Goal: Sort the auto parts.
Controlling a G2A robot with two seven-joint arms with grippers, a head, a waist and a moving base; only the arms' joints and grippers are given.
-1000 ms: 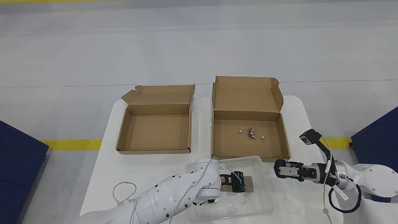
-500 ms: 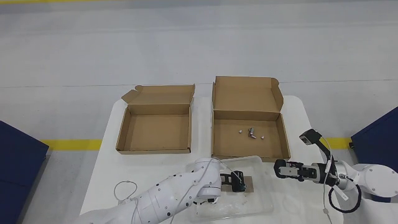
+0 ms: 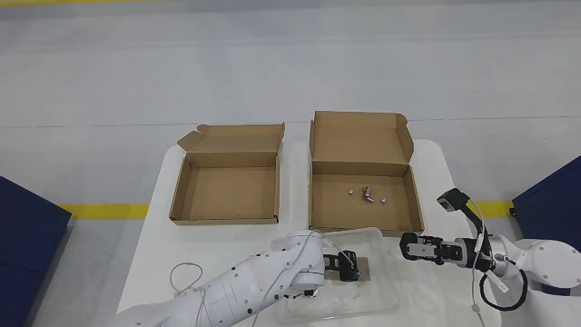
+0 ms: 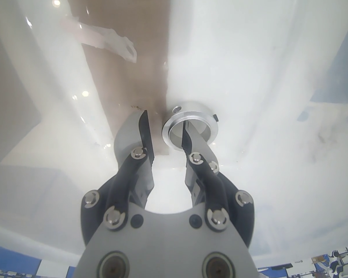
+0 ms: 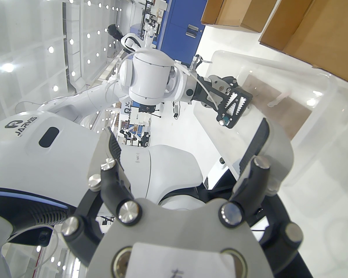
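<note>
A silver metal ring (image 4: pixel 191 117) lies on the floor of a clear plastic bin (image 3: pixel 377 302) at the table's front. My left gripper (image 4: pixel 164 121) is down inside that bin and stands open. One finger (image 4: pixel 188 143) reaches into the ring's hole, the other (image 4: pixel 146 134) stays outside, so they straddle the ring's wall. In the top view the left gripper (image 3: pixel 349 265) sits at the bin's left part. A clear plastic clip (image 4: pixel 104 41) lies farther along the bin floor. My right gripper (image 5: pixel 188 143) is wide open and holds nothing, right of the bin (image 3: pixel 414 248).
Two open cardboard boxes stand behind the bin. The left box (image 3: pixel 227 198) has a bare floor. The right box (image 3: pixel 340 216) holds a small metal part (image 3: pixel 367 193) and two tiny pale pieces. A brown card (image 4: pixel 127 67) shows beneath the bin.
</note>
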